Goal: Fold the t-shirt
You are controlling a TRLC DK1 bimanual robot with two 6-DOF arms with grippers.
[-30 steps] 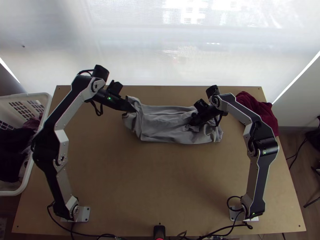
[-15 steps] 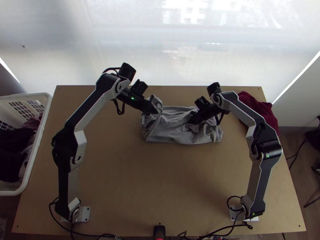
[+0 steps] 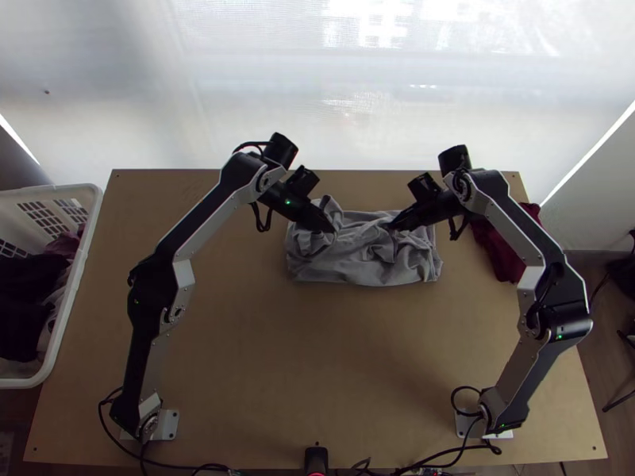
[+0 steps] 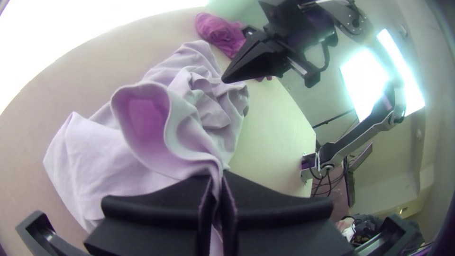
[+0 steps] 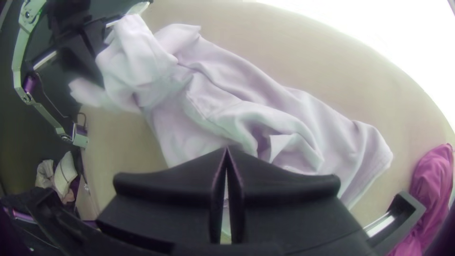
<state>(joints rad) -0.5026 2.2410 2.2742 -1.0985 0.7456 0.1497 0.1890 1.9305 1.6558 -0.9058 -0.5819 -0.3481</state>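
Observation:
The grey t-shirt lies bunched in a wide strip toward the table's far side, its left part folded over with a loose loop standing up. My left gripper is over the shirt's left part; in the left wrist view this gripper is shut on a fold of the t-shirt. At the shirt's far right portion, my right gripper hovers over the cloth. In the right wrist view the right gripper has its fingertips together with no cloth between them, above the wrinkled t-shirt.
A dark red cloth lies at the table's right edge, beneath the right arm. A white basket with dark clothes stands left of the table. The wooden table stretches bare between the shirt and the arms' bases.
The left gripper has moved right, carrying the shirt's left end inward over the rest. My right gripper stayed low on the shirt at first, then rose almost straight up, leaving the cloth.

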